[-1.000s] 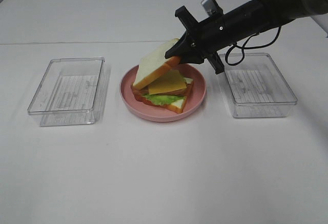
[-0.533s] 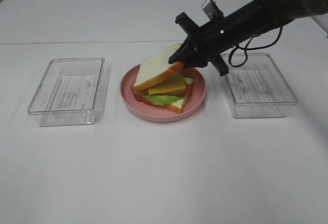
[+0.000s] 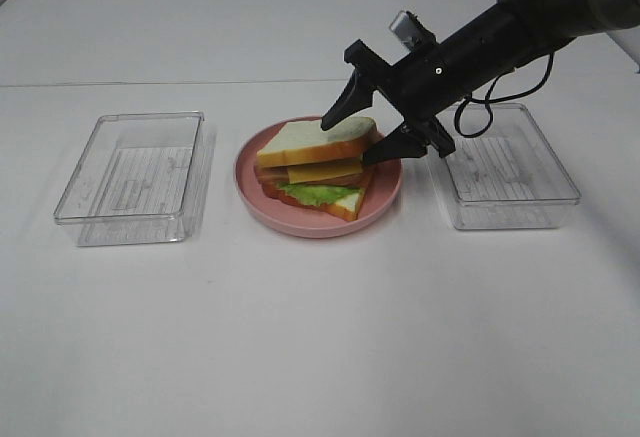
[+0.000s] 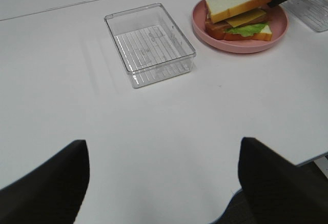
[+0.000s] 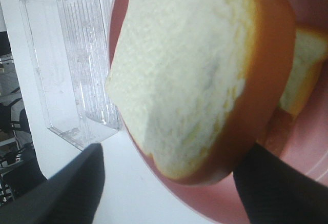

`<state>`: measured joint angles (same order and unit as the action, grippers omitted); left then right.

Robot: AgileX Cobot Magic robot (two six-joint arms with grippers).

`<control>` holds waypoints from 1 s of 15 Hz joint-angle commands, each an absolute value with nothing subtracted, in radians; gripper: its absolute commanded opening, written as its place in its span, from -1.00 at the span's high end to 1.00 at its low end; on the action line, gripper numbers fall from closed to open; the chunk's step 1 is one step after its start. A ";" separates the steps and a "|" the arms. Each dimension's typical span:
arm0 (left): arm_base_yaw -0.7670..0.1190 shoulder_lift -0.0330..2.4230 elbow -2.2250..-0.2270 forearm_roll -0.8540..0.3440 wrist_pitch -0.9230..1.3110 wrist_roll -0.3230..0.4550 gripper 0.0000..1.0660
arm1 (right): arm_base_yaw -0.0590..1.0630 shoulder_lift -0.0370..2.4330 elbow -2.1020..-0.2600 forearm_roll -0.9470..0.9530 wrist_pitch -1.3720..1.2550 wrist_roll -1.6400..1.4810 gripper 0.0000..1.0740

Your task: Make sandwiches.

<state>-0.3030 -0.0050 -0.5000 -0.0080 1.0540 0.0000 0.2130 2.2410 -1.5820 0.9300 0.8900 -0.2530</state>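
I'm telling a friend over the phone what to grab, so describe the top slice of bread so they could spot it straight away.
Start at the pink round plate in the middle of the white table, between two clear plastic trays. The sandwich sits on it, and the top bread slice is the white piece with orange-brown crust lying flat above the yellow cheese, right between the right gripper's open jaws.

A plain white tabletop (image 3: 300,337) filled the scene under even, soft light that cast only faint shadows. A thin seam (image 3: 150,84) crossed the surface on the far side, beyond the tool. At the near edge a darker floor (image 4: 320,163) showed past the table's corner.
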 commanded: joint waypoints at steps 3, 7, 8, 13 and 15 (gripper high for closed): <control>-0.301 -0.025 -0.498 -0.010 1.045 0.000 -0.44 | 0.212 2.231 -1.576 0.883 0.978 -0.257 -0.37; -0.301 -0.025 -0.498 -0.010 1.045 0.000 -0.44 | 0.212 2.181 -1.576 0.759 0.990 -0.218 -0.49; -0.301 -0.025 -0.498 -0.010 1.045 0.000 -0.44 | 0.212 2.161 -1.576 0.706 0.991 -0.184 -0.49; -0.301 -0.025 -0.498 -0.010 1.045 0.000 -0.44 | 0.212 2.008 -1.576 0.404 1.119 -0.099 -0.49; -0.301 -0.025 -0.498 -0.010 1.045 0.000 -0.44 | 0.212 1.922 -1.575 0.291 1.166 -0.057 -0.49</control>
<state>-0.3030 -0.0050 -0.5000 -0.0080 1.0540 0.0000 0.2130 1.9380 -1.5820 0.3150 1.1440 -0.0660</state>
